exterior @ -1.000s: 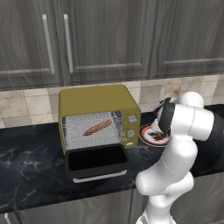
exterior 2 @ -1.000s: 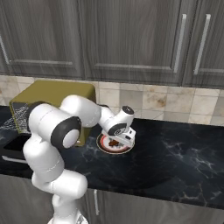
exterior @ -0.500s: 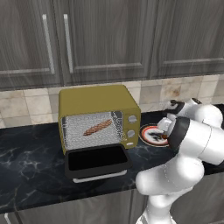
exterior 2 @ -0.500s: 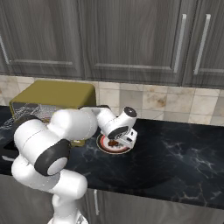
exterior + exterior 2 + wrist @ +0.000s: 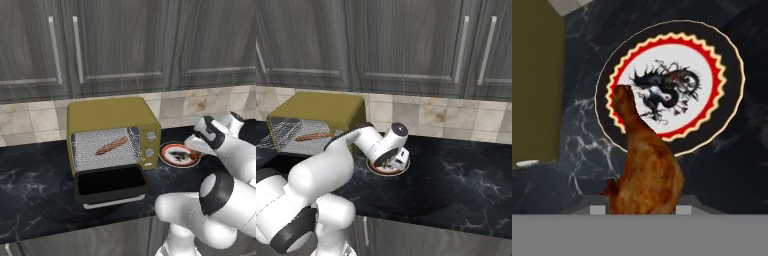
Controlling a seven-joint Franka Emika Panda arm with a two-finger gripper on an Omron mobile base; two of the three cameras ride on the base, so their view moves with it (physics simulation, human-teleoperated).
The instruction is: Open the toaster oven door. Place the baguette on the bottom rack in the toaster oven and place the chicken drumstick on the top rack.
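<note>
With the baguette (image 5: 111, 146) already lying on a rack inside the toaster oven (image 5: 113, 135) and its door (image 5: 111, 184) folded down, the gripper (image 5: 643, 207) pinches the chicken drumstick (image 5: 645, 170) just above the patterned plate (image 5: 727, 107), apparently bound for the top rack.

Gripper (image 5: 641, 209): risen off the plate (image 5: 727, 107), clamped on the chicken drumstick (image 5: 646, 170).
Drumstick: now lifted clear above the plate.
</note>
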